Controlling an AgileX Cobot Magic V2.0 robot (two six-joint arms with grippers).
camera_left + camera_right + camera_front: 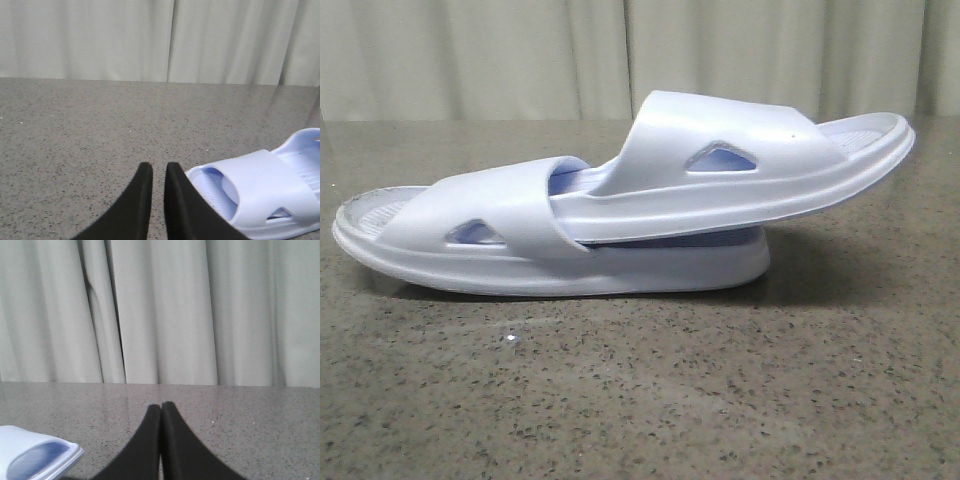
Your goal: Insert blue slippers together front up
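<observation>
While the left gripper [159,167] stood with its jaws nearly pressed together, a thin gap between them and nothing held, one of the blue slippers [260,192] lay on the table [90,130] just beside its fingertips, off to one side, strap mouth open toward it. The right gripper [161,407] had its jaws pressed fully together, empty, with only a slipper end [35,457] showing low beside them. From the front, one slipper was already pushed under the other's strap, its free end tilted up. They looked light, springy and a little slick; I would have taken hold at the wide strap or the sole edge. Neither arm showed in the front view, and both wrist views cut the pair off.
</observation>
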